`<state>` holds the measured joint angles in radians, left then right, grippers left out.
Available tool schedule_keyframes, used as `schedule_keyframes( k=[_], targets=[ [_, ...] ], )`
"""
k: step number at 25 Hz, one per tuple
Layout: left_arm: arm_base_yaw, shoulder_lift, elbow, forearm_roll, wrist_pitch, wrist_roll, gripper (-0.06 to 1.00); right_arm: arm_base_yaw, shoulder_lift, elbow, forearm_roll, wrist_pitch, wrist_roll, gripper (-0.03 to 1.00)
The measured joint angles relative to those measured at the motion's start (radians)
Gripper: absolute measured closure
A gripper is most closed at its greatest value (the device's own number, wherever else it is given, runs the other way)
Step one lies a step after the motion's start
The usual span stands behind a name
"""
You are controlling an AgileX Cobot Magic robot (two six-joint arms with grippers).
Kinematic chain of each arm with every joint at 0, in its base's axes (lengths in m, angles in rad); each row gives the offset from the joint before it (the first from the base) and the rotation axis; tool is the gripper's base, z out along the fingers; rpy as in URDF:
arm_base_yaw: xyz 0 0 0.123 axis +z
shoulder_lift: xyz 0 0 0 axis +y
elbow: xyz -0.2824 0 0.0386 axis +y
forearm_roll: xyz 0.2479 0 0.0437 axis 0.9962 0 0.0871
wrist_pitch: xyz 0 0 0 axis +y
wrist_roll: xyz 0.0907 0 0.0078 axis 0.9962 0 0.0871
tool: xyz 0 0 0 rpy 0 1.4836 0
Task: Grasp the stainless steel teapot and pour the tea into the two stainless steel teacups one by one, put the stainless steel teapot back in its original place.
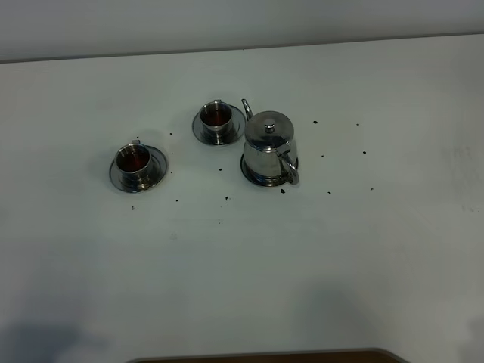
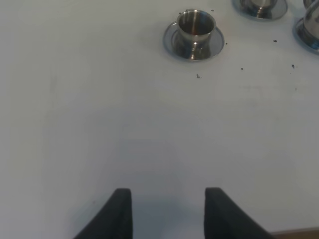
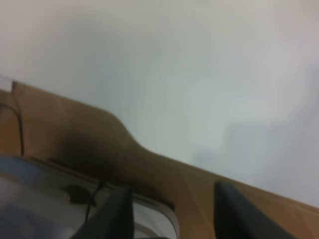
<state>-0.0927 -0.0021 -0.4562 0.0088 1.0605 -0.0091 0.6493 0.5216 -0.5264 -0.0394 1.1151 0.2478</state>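
The stainless steel teapot stands upright on its round saucer, the original place, right of the table's middle, spout toward the back. Two stainless steel teacups on saucers sit to its left, one close by and one farther left; both hold brown tea. The exterior view shows neither arm. My left gripper is open over bare table, well short of the left cup, with the teapot's edge at the frame side. My right gripper is open and empty over the table's edge.
Small dark specks are scattered on the white table around the cups and teapot. A brown front edge bounds the table. Under my right gripper lie the brown edge and a grey rounded object below it.
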Motion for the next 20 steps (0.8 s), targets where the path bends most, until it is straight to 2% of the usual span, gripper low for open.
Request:
schedule_keyframes(
  k=[10,13,16,20],
  targets=[
    [0.000,0.000,0.000,0.000,0.000,0.000,0.55,-0.491,-0.136,0.000,0.000,0.001,0.001,0.58],
    [0.000,0.000,0.000,0.000,0.000,0.000,0.55,-0.615,-0.195,0.000,0.000,0.001,0.001,0.58],
    [0.000,0.000,0.000,0.000,0.000,0.000,0.55,-0.684,-0.249,0.000,0.000,0.001,0.001,0.58],
    [0.000,0.000,0.000,0.000,0.000,0.000,0.55,-0.720,-0.331,0.000,0.000,0.002,0.001,0.58]
  ],
)
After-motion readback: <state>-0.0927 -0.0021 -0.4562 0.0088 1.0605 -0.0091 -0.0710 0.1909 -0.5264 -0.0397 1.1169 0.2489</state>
